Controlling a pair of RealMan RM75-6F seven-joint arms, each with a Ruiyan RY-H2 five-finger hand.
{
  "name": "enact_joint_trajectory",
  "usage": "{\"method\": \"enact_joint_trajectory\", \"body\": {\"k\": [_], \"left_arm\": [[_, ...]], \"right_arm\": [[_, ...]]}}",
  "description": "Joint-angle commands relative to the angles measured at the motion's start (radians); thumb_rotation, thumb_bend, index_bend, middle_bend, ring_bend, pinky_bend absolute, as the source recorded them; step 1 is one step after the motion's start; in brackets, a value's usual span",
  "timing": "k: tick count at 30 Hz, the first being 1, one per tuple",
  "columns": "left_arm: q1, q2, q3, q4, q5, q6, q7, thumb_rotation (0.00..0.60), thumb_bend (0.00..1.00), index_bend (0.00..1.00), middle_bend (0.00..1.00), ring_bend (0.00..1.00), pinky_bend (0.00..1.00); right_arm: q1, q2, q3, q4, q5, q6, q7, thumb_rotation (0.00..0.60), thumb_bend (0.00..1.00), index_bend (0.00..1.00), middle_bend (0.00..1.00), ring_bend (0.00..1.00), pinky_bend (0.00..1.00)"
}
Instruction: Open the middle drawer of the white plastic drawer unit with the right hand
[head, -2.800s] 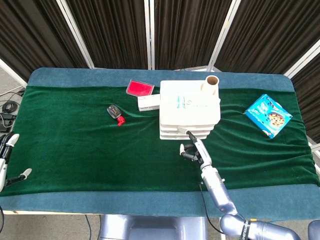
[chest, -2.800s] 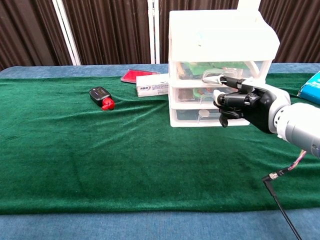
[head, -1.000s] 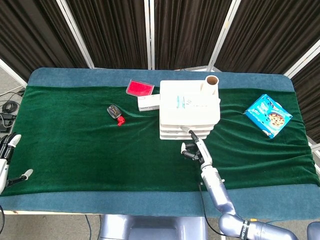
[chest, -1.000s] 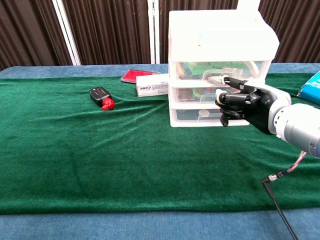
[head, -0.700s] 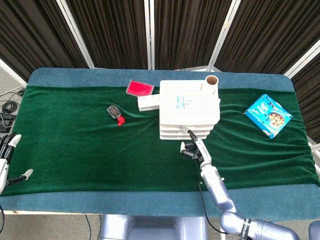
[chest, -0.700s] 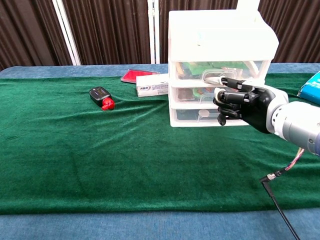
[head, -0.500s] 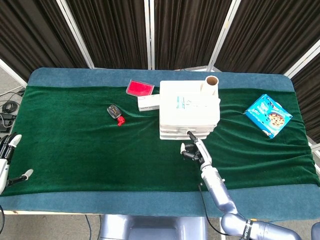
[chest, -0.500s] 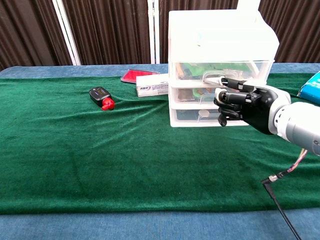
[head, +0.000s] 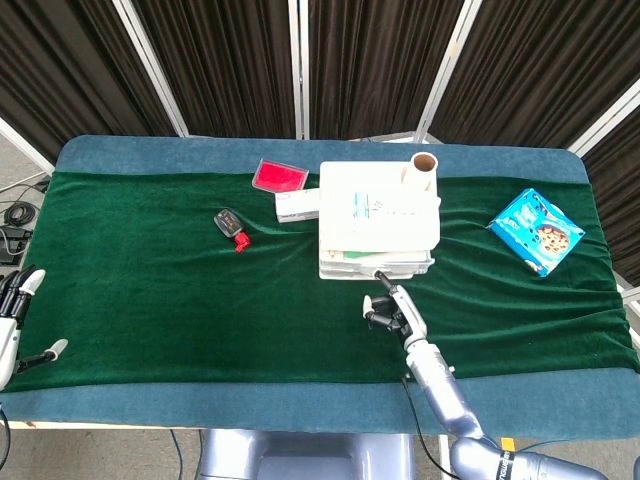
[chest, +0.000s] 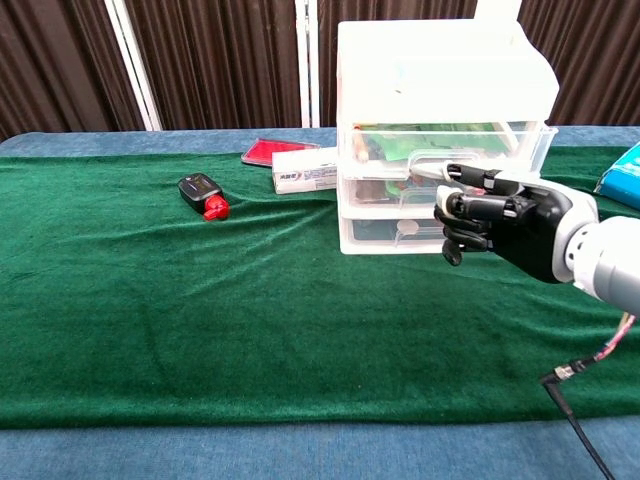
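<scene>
- Dark curtains are hanging behind the bench (head: 150, 290), which is lying under green cloth with a blue border showing at its edges.
- Standing just past the middle of the bench, the white plastic drawer unit (head: 378, 215) is facing the robot, its long axis running left to right in the head view.
- The right hand (chest: 510, 228) is sitting directly in front of the unit, toward 6 o'clock from it; one of its fingers (chest: 450, 172) is reaching up to the handle of the top drawer (chest: 395, 190) while the rest are curling in. Whether that finger is truly hooking the handle I cannot tell — the contact is too small to read.
- The drawer fronts are looking slightly proud of the frame in the chest view; how far the top one is out I cannot judge.
- My judgement: the pull needs to be running straight toward 6 o'clock, square to the drawer front, or the light unit may be sliding along the cloth with it.
- Open cloth is lying between the unit and the near edge — room enough for the travel.
- The left hand (head: 12, 325) is waiting at the bench's far left edge, fingers apart and holding nothing, well apart from the unit.
</scene>
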Motion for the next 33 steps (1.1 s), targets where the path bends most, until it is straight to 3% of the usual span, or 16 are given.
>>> {"method": "enact_joint_trajectory", "body": {"k": [1,18,22,28,33], "left_arm": [[0.0,-0.001,0.0,-0.001,0.001,0.002,0.003,0.6,0.16,0.0,0.0,0.0,0.0],[0.001,-0.001,0.001,-0.003,0.002,0.004,0.005,0.6,0.16,0.0,0.0,0.0,0.0],[0.001,-0.001,0.001,-0.003,0.002,0.003,0.004,0.6,0.16,0.0,0.0,0.0,0.0],[0.004,-0.001,0.002,-0.006,0.006,0.01,0.007,0.6,0.16,0.0,0.0,0.0,0.0],[0.005,-0.002,0.005,-0.007,0.011,0.014,0.012,0.6,0.16,0.0,0.0,0.0,0.0]], "right_arm": [[-0.014,0.016,-0.014,-0.012,-0.024,0.002,0.016,0.6,0.6,0.25,0.91,0.9,0.72],[-0.049,0.037,-0.056,-0.02,-0.096,0.049,0.045,0.6,0.6,0.23,0.91,0.9,0.72],[-0.095,0.026,-0.088,-0.046,-0.15,0.145,0.037,0.6,0.6,0.21,0.91,0.9,0.72],[-0.164,-0.004,-0.178,-0.06,-0.336,0.318,0.013,0.6,0.6,0.2,0.91,0.9,0.72],[-0.192,-0.005,-0.222,-0.062,-0.432,0.407,-0.026,0.6,0.6,0.2,0.91,0.9,0.72]]}}
